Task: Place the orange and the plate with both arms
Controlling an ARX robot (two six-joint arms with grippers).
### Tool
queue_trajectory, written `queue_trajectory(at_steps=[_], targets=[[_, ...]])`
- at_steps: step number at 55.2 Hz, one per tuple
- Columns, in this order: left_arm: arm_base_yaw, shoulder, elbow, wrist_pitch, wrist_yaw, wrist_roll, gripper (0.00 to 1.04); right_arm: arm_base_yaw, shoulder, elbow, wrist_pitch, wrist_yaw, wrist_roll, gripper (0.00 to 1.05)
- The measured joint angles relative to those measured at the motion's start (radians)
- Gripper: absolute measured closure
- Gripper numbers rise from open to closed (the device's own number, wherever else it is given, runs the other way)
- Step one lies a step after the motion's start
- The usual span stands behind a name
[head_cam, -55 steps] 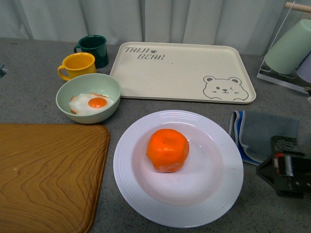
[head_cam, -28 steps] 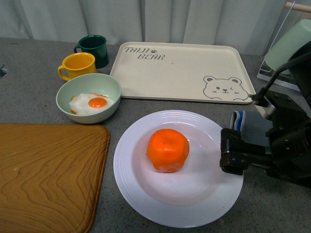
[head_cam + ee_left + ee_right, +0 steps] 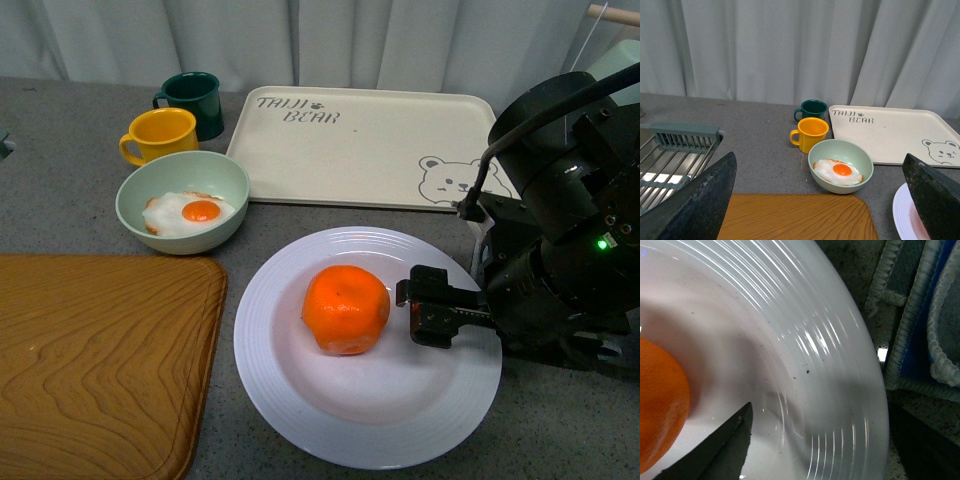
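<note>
the orange [image 3: 345,310] sits in the middle of the white plate [image 3: 300,400], which lies near the worktop's front edge, a little right of centre. the right gripper [image 3: 412,306] hangs low over the plate's right side, fingers spread and empty, tips either side of the rim. a blue-grey cloth [image 3: 920,315] lies just off the plate's right rim, under that arm. the left gripper [image 3: 818,156] is spread wide, holding nothing. a wooden board [image 3: 100,360] fills the front left corner. behind it stands a green bowl [image 3: 135,195] with a fried egg [image 3: 190,212], near the plate's rim. a yellow mug [image 3: 160,135] and a dark green mug [image 3: 192,100] stand further back, and a bear tray [image 3: 370,150] lies along the back edge.
</note>
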Motion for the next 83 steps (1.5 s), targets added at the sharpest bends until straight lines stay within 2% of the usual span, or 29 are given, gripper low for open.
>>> queue_trajectory(at_steps=[4,9,16,24,37,44,53,67,68,83], targets=[[0.0,0.0,0.0,0.0,0.0,0.0,0.07,-0.005,0.006,0.006,-0.014,-0.002,0.012,0.48],[0.0,0.0,0.0,0.0,0.0,0.0,0.07,-0.013,0.006,0.006,-0.016,-0.024,0.037,0.62],[0.0,0.0,0.0,0.0,0.0,0.0,0.07,-0.031,-0.011,0.003,-0.014,-0.081,0.063,0.74],[0.0,0.0,0.0,0.0,0.0,0.0,0.07,-0.049,-0.057,-0.028,0.001,-0.126,0.087,0.82],[0.0,0.0,0.0,0.0,0.0,0.0,0.07,-0.084,-0.122,-0.121,0.094,-0.219,0.172,0.88],[0.0,0.0,0.0,0.0,0.0,0.0,0.07,-0.124,-0.157,-0.202,0.225,-0.324,0.259,0.96],[0.0,0.0,0.0,0.0,0.0,0.0,0.07,-0.177,-0.169,-0.306,0.483,-0.436,0.359,1.02],[0.0,0.0,0.0,0.0,0.0,0.0,0.07,-0.27,-0.232,-0.339,0.643,-0.476,0.366,1.04],[0.0,0.0,0.0,0.0,0.0,0.0,0.07,-0.3,-0.167,-0.157,0.715,-0.531,0.43,1.04],[0.0,0.0,0.0,0.0,0.0,0.0,0.07,-0.269,0.07,0.154,0.654,-0.525,0.511,1.04]])
